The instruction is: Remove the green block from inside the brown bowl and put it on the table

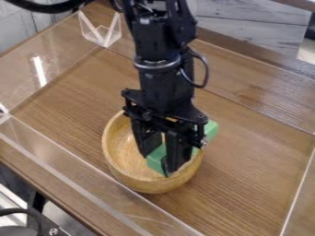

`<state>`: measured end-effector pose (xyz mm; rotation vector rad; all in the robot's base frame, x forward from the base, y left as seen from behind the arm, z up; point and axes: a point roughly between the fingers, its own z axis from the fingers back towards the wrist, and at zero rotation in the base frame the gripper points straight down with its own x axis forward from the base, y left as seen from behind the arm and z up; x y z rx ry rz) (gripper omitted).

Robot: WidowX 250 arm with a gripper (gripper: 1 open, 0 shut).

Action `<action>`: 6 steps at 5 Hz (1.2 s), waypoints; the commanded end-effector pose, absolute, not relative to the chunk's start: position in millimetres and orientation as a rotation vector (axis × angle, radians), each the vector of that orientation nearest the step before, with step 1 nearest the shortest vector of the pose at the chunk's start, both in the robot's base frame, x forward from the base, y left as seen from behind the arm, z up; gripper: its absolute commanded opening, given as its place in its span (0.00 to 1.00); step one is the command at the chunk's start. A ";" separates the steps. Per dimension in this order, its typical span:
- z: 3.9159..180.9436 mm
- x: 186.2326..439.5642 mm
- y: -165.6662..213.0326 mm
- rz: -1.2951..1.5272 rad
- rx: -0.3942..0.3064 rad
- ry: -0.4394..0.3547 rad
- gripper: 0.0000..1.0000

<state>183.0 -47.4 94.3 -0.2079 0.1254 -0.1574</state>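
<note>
Block (157, 161) was seen at the bowl (114, 152), center of frame, partly covered by the jaws. One green end showed inside the bowl, low and left of the jaws; the other showed at upper right, by the bowl's right rim. The block was slanted from lower left to upper right. Jaws were closed on the block, with its middle hidden behind dark parts; no wide gap was seen. Whether the bowl's floor was touched by the block could not be told.

The black arm (157, 69) was reached down from the top of the frame, and the bowl's upper right part was covered by it. A thin black cable (202, 66) was looped at the arm's right side. The bowl was set on the brown wood-grain surface (264, 152), just below center of frame. The surface was edged at lower left by a clear wall (76, 175). A clear angular piece (102, 29) was seen at upper left, left of the arm. Dark cabling (28, 214) was seen in the lower left corner.
</note>
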 end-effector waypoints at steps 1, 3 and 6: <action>102.2 188.0 -49.0 -0.169 -0.213 0.074 0.00; 100.5 187.8 -48.6 -0.167 -0.221 0.065 0.00; 99.8 186.7 -47.4 -0.154 -0.236 0.052 0.00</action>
